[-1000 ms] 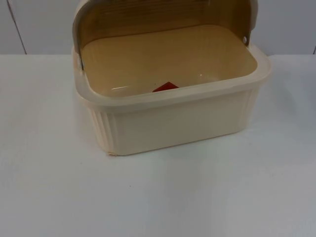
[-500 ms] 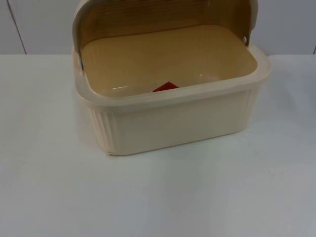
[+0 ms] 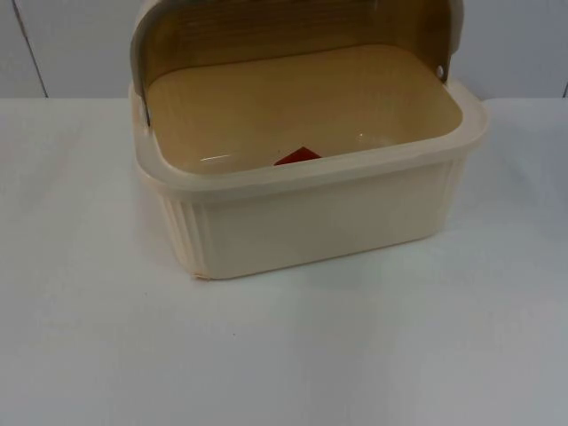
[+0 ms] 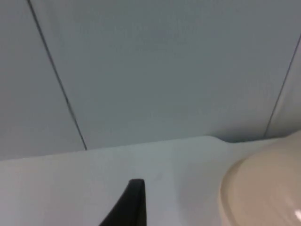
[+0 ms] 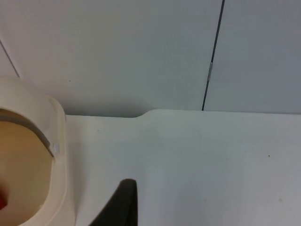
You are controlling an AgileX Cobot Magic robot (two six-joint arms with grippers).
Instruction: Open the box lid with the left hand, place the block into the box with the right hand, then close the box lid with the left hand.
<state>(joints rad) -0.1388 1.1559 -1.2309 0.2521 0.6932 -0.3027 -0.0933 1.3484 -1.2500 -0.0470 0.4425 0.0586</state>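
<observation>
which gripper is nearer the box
Right, by a little, it seems. The right gripper sits just off the right side of the box; the left gripper sits off its left side, with a wider gap.

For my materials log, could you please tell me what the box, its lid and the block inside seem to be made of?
Box: likely moulded plastic, cream, smooth with a ribbed wall and a soft sheen.
Lid: looks like opaque plastic, cream, with the inside brownish in shadow.
Block: red and matte; too little shows to tell the material.
</observation>
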